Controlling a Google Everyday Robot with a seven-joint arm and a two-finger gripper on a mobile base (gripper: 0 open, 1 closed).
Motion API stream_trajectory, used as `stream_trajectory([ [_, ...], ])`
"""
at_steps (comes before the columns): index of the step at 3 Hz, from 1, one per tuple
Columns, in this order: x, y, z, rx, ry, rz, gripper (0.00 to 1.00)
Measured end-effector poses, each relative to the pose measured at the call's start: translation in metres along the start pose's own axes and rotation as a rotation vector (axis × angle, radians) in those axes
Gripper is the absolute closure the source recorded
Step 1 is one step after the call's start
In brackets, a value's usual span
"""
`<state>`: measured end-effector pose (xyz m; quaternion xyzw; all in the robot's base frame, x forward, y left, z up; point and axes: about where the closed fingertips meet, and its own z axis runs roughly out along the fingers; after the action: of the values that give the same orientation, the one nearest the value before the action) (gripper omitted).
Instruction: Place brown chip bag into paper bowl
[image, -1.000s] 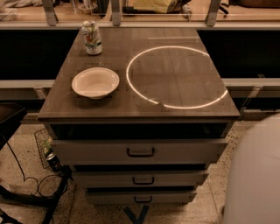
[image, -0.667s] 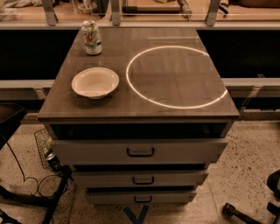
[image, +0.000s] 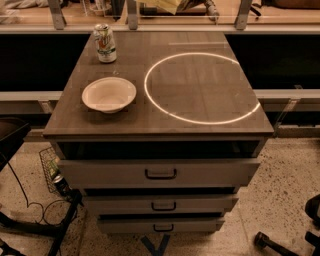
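The paper bowl (image: 109, 94) is small, round and white, and stands empty on the left part of the dark cabinet top (image: 200, 115). The brown chip bag is just coming into view at the top edge. The gripper is not in view in the camera view; no arm shows over the cabinet.
A green-and-white soda can (image: 105, 43) stands upright at the back left of the top. A bright ring of reflected light (image: 200, 87) lies on the right half. Drawers (image: 160, 173) are below. Cables and a wire basket (image: 50, 167) lie on the floor at left; dark wheels (image: 305, 235) at lower right.
The large pale rounded shape that filled the lower right corner has left the view. The camera has not shifted. The bowl and can have not moved.
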<state>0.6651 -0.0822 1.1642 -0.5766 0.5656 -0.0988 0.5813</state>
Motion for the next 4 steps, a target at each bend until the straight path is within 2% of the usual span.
stream_trajectory([
  [1, -0.01, 0.017, 0.006, -0.02, -0.032, 0.011, 1.0],
  [3, -0.055, 0.085, 0.012, -0.074, -0.145, 0.028, 1.0],
  [4, -0.064, 0.118, 0.024, -0.111, -0.197, 0.08, 1.0],
])
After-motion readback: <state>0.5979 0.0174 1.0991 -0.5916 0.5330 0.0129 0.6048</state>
